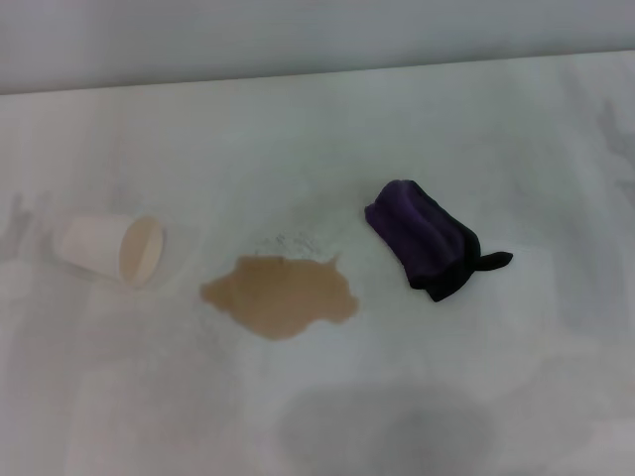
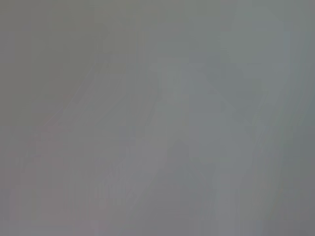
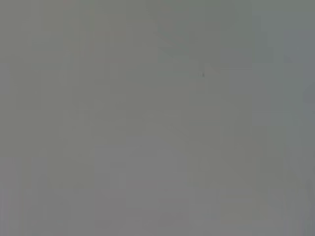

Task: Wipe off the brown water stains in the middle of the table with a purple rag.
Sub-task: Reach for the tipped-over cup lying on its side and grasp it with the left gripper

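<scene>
The tabletop [image 1: 417, 119] looks matt white, faintly smudged. The purple rag [image 1: 422, 236] is soft bunched cloth. The cup [image 1: 109, 248] seems matt paper. The brown water stains [image 1: 281, 295] lie flat, dull.

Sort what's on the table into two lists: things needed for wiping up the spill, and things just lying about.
Needed for the job:
purple rag
brown water stains
table

Just lying about:
paper cup, tipped on its side left of the stains

Neither gripper is in view.
</scene>
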